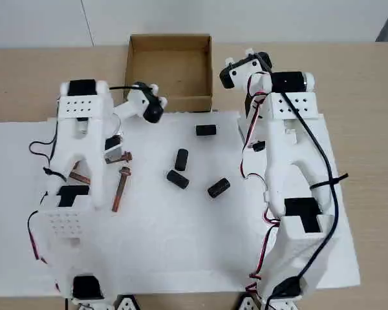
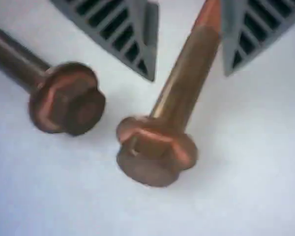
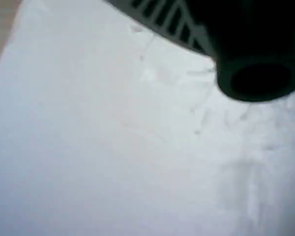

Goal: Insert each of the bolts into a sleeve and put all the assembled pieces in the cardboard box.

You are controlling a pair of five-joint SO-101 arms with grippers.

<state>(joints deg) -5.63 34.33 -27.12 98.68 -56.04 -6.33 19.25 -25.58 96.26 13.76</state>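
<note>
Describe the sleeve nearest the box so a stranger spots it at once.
Find the cardboard box beyond the white sheet. Just before its right front corner, on the sheet, lies a black sleeve. It lies alone, crosswise; other sleeves sit farther from the box.

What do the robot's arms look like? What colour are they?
The left arm and right arm are blocky white plastic, with black motors at the joints and plates dotted with little holes. Thin red, black and white cables run along them. The left gripper's fingers are grey with slots.
</note>
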